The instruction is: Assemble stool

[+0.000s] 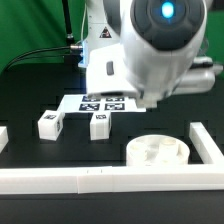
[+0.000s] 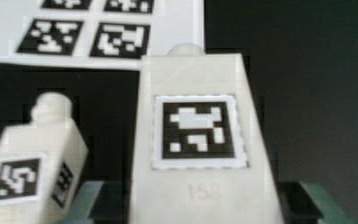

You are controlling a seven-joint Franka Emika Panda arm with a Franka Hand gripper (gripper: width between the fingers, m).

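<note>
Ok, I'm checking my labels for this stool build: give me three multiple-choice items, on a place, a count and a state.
1. The round seat lies: A on the black table; B atop a leg; C in the jaws.
2. Tagged legs in the wrist view: A one; B two; C four.
3. The jaws are: A open, empty; B shut on the seat; C shut on a leg.
A, table under it; B, a second leg beside the central one; C, fingers flank that leg.

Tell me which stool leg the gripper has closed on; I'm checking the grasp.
The leg in the middle of the wrist view, clamped between the fingers of the gripper; the neighbouring leg lies outside them.
</note>
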